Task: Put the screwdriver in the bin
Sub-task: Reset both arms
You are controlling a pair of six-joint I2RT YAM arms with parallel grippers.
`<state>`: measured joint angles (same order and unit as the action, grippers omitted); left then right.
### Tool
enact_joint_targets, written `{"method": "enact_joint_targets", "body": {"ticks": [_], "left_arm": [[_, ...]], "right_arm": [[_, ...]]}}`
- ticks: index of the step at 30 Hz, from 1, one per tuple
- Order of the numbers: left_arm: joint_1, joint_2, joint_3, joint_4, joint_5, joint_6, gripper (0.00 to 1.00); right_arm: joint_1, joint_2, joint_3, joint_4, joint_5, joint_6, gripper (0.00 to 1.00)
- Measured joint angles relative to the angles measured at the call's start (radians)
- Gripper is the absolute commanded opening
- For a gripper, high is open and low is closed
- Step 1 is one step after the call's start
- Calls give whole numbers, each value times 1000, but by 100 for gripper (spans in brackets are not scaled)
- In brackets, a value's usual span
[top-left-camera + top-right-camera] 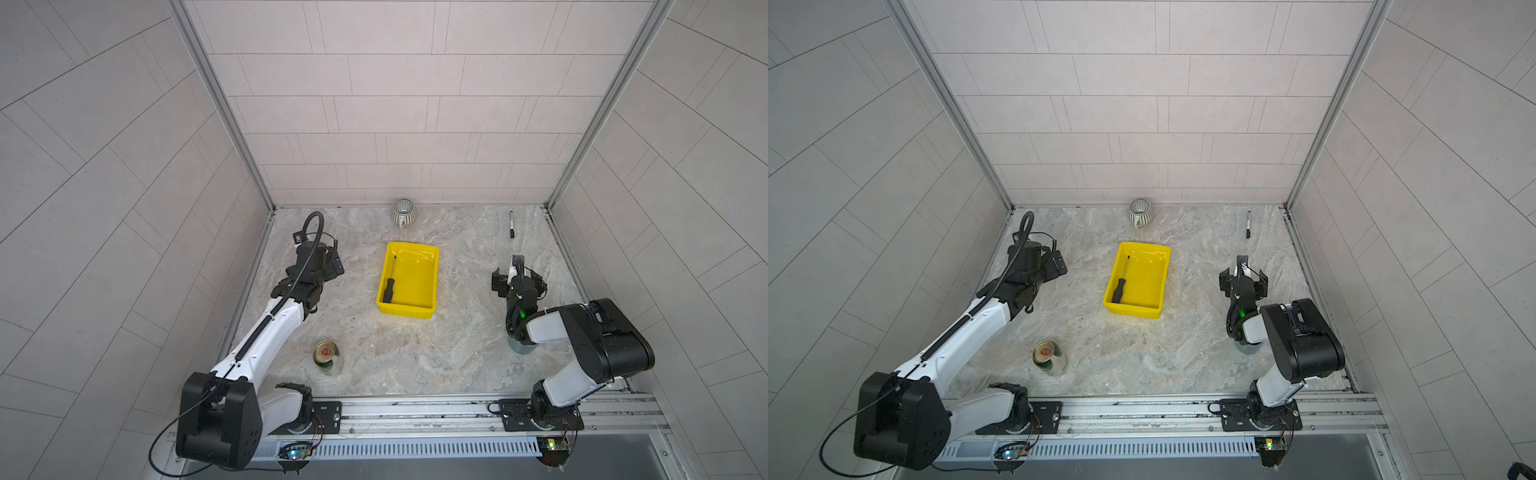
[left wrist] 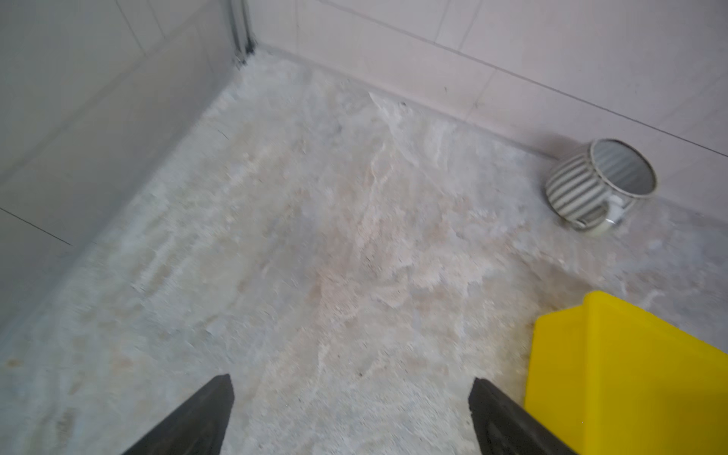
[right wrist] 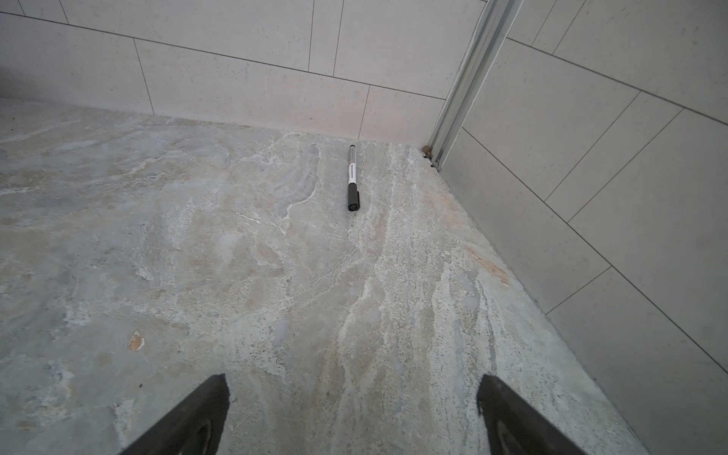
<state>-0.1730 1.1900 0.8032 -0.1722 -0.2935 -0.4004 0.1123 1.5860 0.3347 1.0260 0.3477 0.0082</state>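
Screwdriver (image 1: 390,286): inside the bin, flat on its floor, close along the 9 o'clock wall; black handle toward 6 o'clock, thin shaft toward 12 o'clock; same in both top views.
Bin (image 1: 405,311): yellow, mid tabletop (image 1: 415,361), long sides running 12 to 6 o'clock.
Left fingers (image 2: 205,409): spread wide apart, gripping nothing, above bare tabletop at 9 o'clock of the bin, near one bin corner.
Right fingers (image 3: 512,413): spread wide apart, gripping nothing, at 3 o'clock of the bin, well apart from it.
Mug (image 1: 403,211): ribbed, at 12 o'clock of the bin, near the back wall.
Marker (image 1: 510,224): lying at 2 o'clock of the bin, near the far corner.
Can (image 1: 325,355): at 7 o'clock of the bin, beside the left arm.
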Motion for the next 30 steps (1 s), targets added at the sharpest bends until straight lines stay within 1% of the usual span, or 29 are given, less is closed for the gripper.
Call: {"method": "enact_joint_targets", "body": {"ticks": [3,5,8,11,17,24,27,30], "left_arm": [[0,-13,-106,143,-143,106,100],[0,-15,-237,294,-199,203,100],[0,-14,-401,438,-201,295,100],[0,-2,-494,579,-166,357,100],[0,54,-513,810,-129,426,100],[1,169,-528,1006,-72,462,100],[10,246,-553,1136,-53,461,100],[21,370,-580,1289,-51,461,100]], "right_arm": [[0,0,0,0,0,-1,99],[0,0,0,0,0,-1,99],[0,0,0,0,0,-1,100],[0,0,0,1,0,-1,100],[0,0,0,1,0,-1,100],[0,0,0,2,0,-1,100],[0,0,0,2,0,-1,99],[0,0,0,2,0,-1,100]]}}
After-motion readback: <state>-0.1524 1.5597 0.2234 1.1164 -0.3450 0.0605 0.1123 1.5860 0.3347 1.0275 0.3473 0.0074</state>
